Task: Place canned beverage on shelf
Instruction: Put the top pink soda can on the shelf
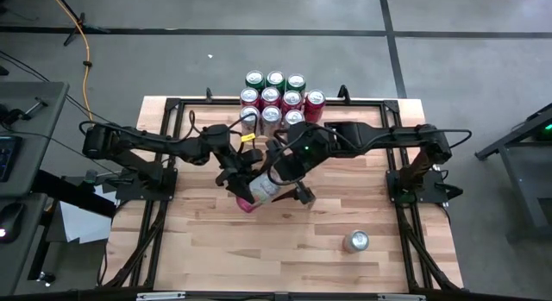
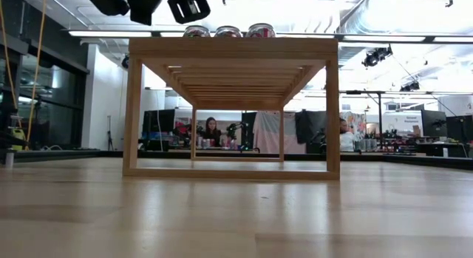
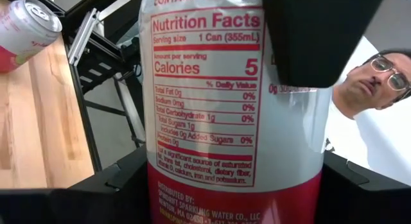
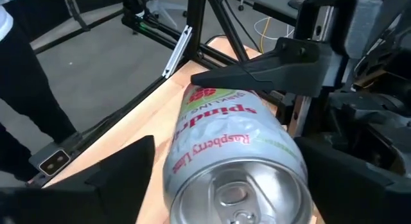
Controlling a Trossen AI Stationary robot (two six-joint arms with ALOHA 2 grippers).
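Your left gripper [image 1: 244, 182] clamps the raspberry sparkling-water can [image 1: 261, 191] lying tilted above mid-table, its lid end pointing into your right gripper [image 1: 289, 182], whose jaws straddle it unclosed, with the shelf [image 1: 278, 98] just beyond.
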